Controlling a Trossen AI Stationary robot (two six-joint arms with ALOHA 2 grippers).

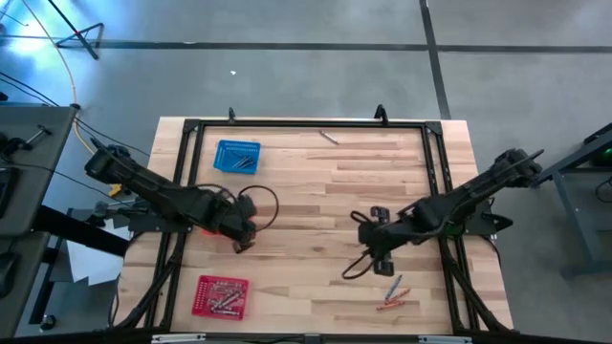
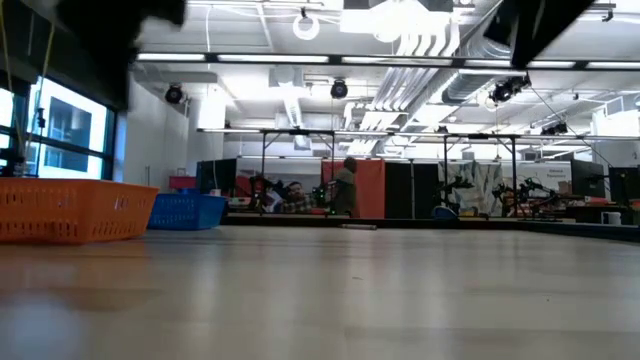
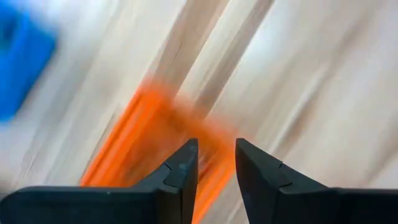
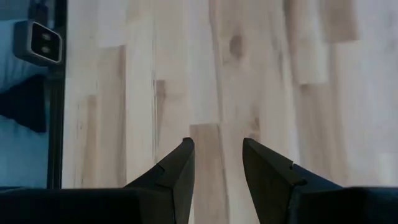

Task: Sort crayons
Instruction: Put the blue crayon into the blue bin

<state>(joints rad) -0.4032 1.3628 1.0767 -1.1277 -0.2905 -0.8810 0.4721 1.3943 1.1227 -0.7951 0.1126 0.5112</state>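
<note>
A few orange and greyish crayons (image 1: 392, 292) lie loose on the table near its front right. One more crayon (image 1: 329, 137) lies near the far edge. Several crayons lie in the red basket (image 1: 221, 295) at the front left and some in the blue basket (image 1: 237, 156) at the far left. My left gripper (image 1: 245, 235) hangs over the orange basket (image 3: 143, 143), which shows blurred in the left wrist view; its fingers stand a little apart with nothing between them. My right gripper (image 1: 382, 262) is open and empty above bare wood (image 4: 217, 144), just beyond the loose crayons.
A black frame (image 1: 316, 122) runs around the table. The orange basket (image 2: 70, 210) and the blue basket (image 2: 186, 210) stand at the left in the low view. Bare wood lies across the table's middle (image 1: 316, 201). Cables loop beside both grippers.
</note>
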